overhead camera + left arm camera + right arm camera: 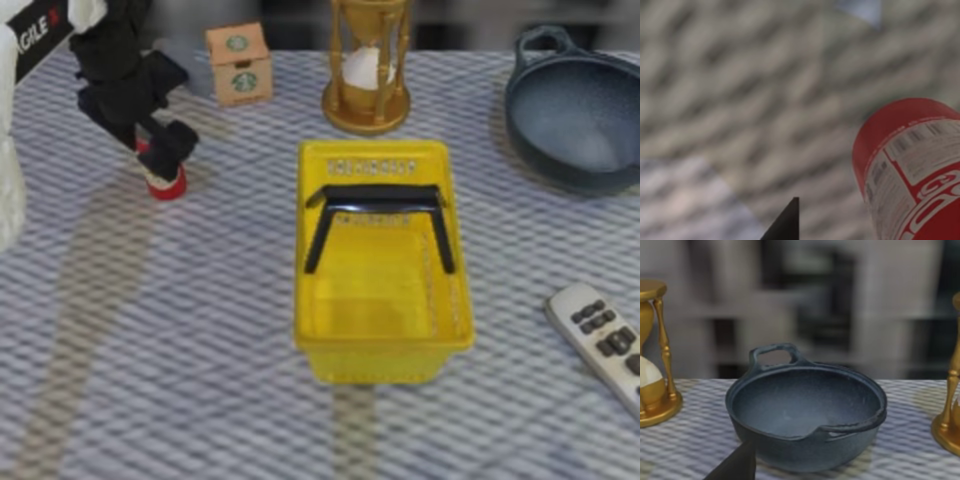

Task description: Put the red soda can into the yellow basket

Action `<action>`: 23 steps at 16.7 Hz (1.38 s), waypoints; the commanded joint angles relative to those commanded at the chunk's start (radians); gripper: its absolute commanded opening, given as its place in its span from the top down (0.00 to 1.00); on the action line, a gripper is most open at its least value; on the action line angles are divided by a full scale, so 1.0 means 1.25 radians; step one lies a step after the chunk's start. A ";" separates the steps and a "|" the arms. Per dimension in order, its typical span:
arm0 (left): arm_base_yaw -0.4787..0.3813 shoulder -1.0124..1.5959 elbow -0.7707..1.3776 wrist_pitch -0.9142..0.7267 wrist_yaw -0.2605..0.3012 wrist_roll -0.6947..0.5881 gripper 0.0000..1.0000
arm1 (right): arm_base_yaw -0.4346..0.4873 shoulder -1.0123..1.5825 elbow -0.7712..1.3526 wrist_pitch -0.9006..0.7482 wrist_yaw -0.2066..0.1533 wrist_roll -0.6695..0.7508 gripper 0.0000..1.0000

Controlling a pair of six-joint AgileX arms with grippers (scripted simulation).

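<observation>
left gripper (165,150) over red soda can (166,183) near table's (200,380) far-left corner, grip unclear; yellow basket (384,345) mid-table, apart.

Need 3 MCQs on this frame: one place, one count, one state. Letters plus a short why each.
1. Where is the red soda can?
A. inside the yellow basket
B. on the table at the left, under the left gripper
C. beside the remote

2. How many hourglasses stand on the table in the top view?
A. one
B. two
C. three

3. What does the yellow basket hold?
A. the can
B. the carton
C. nothing

Key: 1 B, the can stands left of the basket with the left gripper right over it. 2 A, a single gold hourglass stands behind the basket. 3 C, only the basket's bare yellow floor shows under its black handles.
</observation>
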 joint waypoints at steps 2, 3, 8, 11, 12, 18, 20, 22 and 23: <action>0.000 0.000 0.000 0.000 0.000 0.000 0.60 | 0.000 0.000 0.000 0.000 0.000 0.000 0.00; 0.000 0.000 0.000 0.000 0.000 0.000 0.68 | 0.000 0.000 0.000 0.000 0.000 0.000 0.00; 0.000 0.000 0.000 0.000 0.000 0.000 1.00 | 0.000 0.000 0.000 0.000 0.000 0.000 0.00; 0.000 0.000 0.000 0.000 0.000 0.000 1.00 | 0.000 0.000 0.000 0.000 0.000 0.000 0.00; 0.000 0.000 0.000 0.000 0.000 0.000 1.00 | 0.000 0.000 0.000 0.000 0.000 0.000 0.00; 0.002 -0.002 -0.004 0.007 0.005 -0.001 1.00 | 0.000 0.000 0.000 0.000 0.000 0.000 0.00; -0.003 -0.011 -0.025 0.046 0.033 -0.013 1.00 | 0.000 0.000 0.000 0.000 0.000 0.000 0.00; -0.009 -0.025 -0.062 0.117 0.080 -0.036 1.00 | 0.000 0.000 0.000 0.000 0.000 0.000 0.00; -0.013 -0.034 -0.085 0.164 0.111 -0.051 1.00 | 0.000 0.000 0.000 0.000 0.000 0.000 0.00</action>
